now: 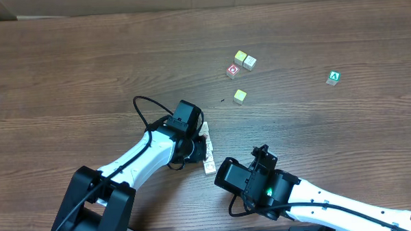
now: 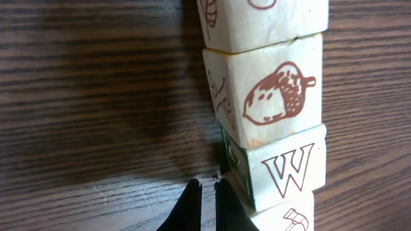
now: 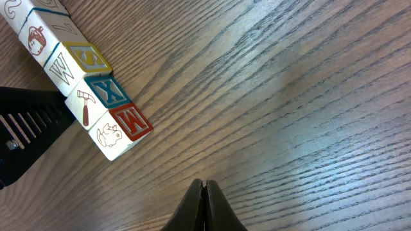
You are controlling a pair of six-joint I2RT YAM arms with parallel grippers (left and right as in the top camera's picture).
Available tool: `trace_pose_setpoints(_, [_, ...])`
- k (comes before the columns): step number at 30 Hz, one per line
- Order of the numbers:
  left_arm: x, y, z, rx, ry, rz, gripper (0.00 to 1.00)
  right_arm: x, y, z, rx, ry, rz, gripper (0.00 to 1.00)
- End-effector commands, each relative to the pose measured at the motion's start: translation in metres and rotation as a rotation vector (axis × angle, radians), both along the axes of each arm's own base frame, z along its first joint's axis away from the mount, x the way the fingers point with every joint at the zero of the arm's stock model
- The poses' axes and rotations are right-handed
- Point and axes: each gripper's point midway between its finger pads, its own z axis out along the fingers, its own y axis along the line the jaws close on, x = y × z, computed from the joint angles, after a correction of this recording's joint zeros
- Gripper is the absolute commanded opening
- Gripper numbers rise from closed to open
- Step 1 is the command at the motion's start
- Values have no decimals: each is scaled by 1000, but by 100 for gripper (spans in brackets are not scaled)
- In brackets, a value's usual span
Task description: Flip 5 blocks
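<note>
Row of blocks [image 2: 276, 102] just beside left hand [image 2: 207, 196], fingers together, right hand [image 3: 204, 192] closed, well apart from them

Five small pale wooden cubes [image 3: 70, 83] are lined up face to face in one straight, tight row, slanting from the upper left corner of the right wrist view down toward left of centre. First comes a cube clipped by the frame edge [image 3: 26, 9], its drawing unreadable. Next is the acorn cube [image 3: 38, 40], then the W cube [image 3: 61, 67] showing a yellow S alongside. After that, the hammer cube [image 3: 82, 106] with a blue X. Last, the end cube [image 3: 109, 136] carries a small brown creature and a red M.
</note>
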Motion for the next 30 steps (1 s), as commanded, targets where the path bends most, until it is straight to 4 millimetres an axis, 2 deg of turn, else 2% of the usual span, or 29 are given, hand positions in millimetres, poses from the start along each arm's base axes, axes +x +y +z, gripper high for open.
trace_pose_setpoints(1, [-3,-3,-3,-12,20,3,4,3,-2,2,0,-19,2,4])
trace_pose_setpoints(15, [-4,-4,-3,-21,22,1,4,3,-2,2,0,-19,3,4])
trace_pose_setpoints(22, [-15,21,-8,107,58,19,4,5,1,3,-9,-42,61,4])
trace_pose_setpoints(30, [-31,32,-12,150,123,34,4,30,15,6,-45,-164,252,4])
